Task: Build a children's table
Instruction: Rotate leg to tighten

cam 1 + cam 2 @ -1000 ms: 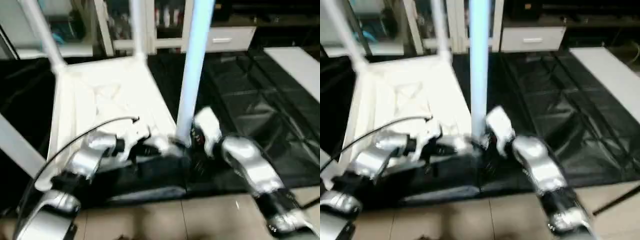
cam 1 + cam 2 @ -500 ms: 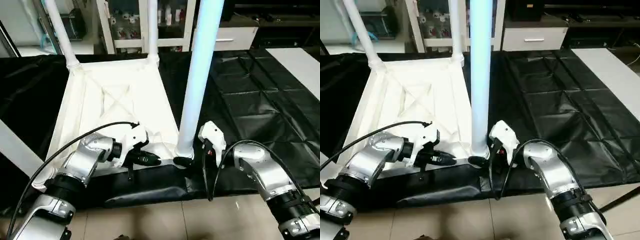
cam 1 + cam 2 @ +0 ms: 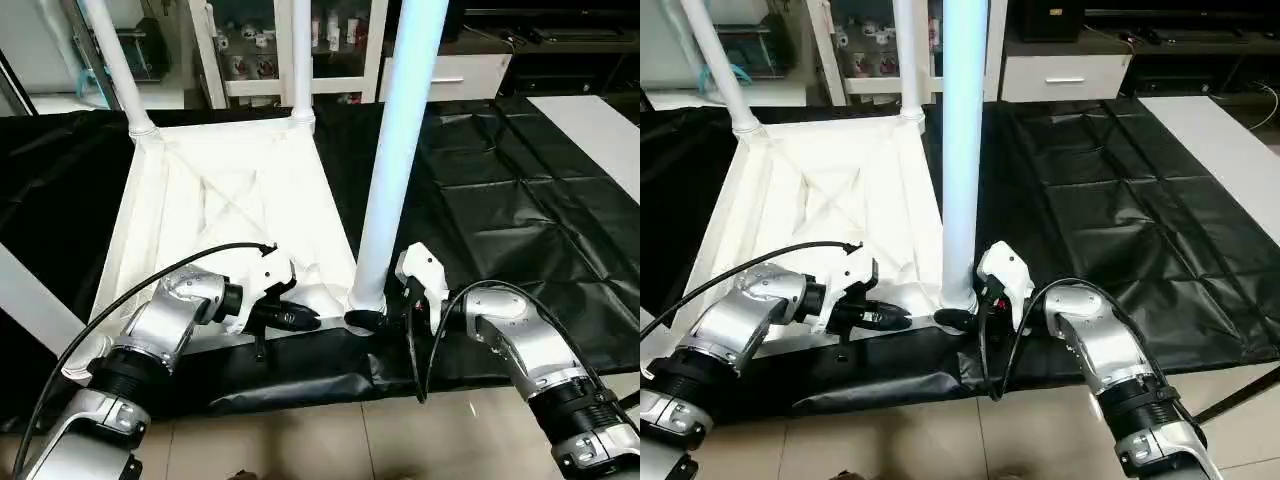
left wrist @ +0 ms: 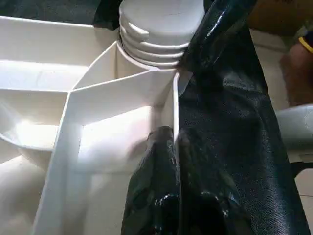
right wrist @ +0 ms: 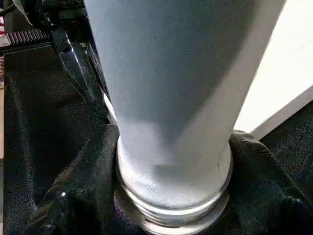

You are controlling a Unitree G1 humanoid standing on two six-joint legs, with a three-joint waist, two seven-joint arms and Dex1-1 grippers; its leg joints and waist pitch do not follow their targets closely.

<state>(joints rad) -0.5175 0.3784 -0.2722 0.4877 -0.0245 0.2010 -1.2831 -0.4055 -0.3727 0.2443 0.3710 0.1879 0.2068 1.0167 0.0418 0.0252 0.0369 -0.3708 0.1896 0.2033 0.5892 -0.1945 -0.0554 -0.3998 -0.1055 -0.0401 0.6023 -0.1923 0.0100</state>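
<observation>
The children's table top [image 3: 230, 200] lies upside down on the black-covered work table, its X-braced ribs facing up. Two white legs stand in the far corner sockets [image 3: 115, 60] [image 3: 300, 50]. A third leg [image 3: 395, 150] rises from the near right corner. My right gripper [image 3: 365, 322] is shut on this leg's base, with black fingers [image 5: 78, 181] on either side of the tube [image 5: 176, 98]. My left gripper [image 3: 303, 320] is shut on the top's near rim wall [image 4: 174, 112], just beside the ribbed corner socket [image 4: 156, 29].
A white bar [image 3: 30, 290] slants across the left edge by the top's near left corner. The black cover [image 3: 500, 200] stretches to the right, with a white board [image 3: 600, 120] at its far end. Shelves and a white cabinet [image 3: 440, 70] stand behind. Tiled floor [image 3: 300, 430] begins at the work table's front edge.
The head camera has swung and settled, so the whole picture has shifted. Both grippers keep their holds at the near right corner, and the leg stands as before.
</observation>
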